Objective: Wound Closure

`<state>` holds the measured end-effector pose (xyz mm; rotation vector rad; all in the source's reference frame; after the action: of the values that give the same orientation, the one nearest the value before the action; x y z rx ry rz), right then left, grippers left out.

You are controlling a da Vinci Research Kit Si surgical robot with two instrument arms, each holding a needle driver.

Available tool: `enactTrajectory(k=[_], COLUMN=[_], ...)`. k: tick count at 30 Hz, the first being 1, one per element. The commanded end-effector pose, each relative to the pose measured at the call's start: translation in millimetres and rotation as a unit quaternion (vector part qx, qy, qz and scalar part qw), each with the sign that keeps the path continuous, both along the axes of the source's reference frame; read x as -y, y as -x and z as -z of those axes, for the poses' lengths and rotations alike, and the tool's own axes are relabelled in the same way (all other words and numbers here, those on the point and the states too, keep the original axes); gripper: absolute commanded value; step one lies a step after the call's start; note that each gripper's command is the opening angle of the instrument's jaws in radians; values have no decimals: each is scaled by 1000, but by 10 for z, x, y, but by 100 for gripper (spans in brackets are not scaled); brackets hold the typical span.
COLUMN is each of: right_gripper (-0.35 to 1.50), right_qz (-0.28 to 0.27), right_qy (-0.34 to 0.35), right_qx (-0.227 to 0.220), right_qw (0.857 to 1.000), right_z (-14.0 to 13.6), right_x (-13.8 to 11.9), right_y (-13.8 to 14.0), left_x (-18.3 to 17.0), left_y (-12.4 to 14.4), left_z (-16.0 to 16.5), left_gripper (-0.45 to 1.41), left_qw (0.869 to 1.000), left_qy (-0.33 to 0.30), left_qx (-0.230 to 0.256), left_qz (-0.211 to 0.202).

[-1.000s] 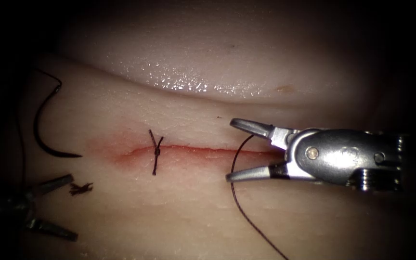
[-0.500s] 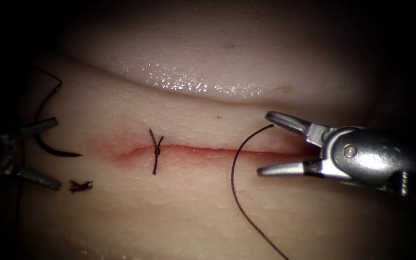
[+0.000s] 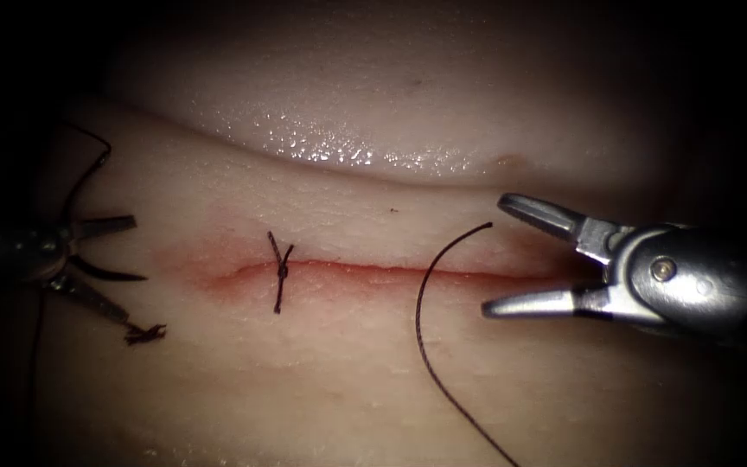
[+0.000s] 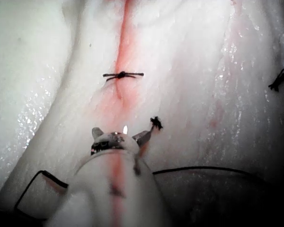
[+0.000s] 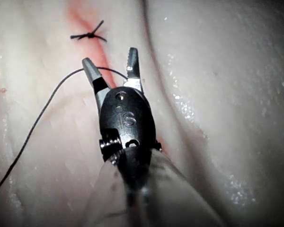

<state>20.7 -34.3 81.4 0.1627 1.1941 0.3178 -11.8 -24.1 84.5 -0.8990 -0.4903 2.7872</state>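
The tissue [image 3: 373, 380] has a reddened cut [image 3: 373, 271] running left to right, closed by one tied stitch [image 3: 281, 272]. The curved needle [image 3: 118, 276] lies on the tissue left of the cut, not in it. My left tool [image 3: 129, 273] is open, and the needle's pointed end shows between its spread jaws, not gripped. My right tool [image 3: 495, 255] is open at the cut's right end and holds nothing. A loose thread [image 3: 419, 303] curves across the cut just left of it. Its free end is clear of the jaws. The same right tool [image 5: 110, 57] and left tool [image 4: 120, 135] are open.
A short cut scrap of thread [image 3: 145, 333] lies by the left tool's lower jaw. A wet, glistening fold of tissue [image 3: 339, 147] rises behind the cut. The thread [image 3: 477, 437] trails off toward the lower edge.
The left tool rose from the lower left and moved right until its open jaws straddle the needle. The right tool drew back to the right, away from the thread's free end.
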Motion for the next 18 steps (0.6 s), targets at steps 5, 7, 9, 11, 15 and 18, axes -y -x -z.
enactTrajectory(k=[5,7,9,11,15,18], right_gripper=[131,131,131,131,130,126], right_qz=[0,0,0,1,-1,-2], right_qy=[1,2,2,2,3,4], right_qx=[0,0,0,1,-1,-4], right_qw=[1000,1000,1000,1000,1000,1000], right_z=[-8,-8,-8,-9,-8,-8], right_x=[5,5,6,7,8,8], right_y=[-10,-11,-11,-12,-10,-7], left_x=[-1,1,3,6,10,10], left_y=[-5,-9,-11,-13,-11,-9], left_z=[-16,-21,-26,-33,-37,-35], left_gripper=[51,41,29,9,-42,-45], left_qw=[1000,1000,1000,999,999,999], left_qy=[-7,-11,-15,-18,-25,-28], left_qx=[-2,-7,-12,-20,-20,-17], left_qz=[-10,-14,-16,-25,-36,-36])
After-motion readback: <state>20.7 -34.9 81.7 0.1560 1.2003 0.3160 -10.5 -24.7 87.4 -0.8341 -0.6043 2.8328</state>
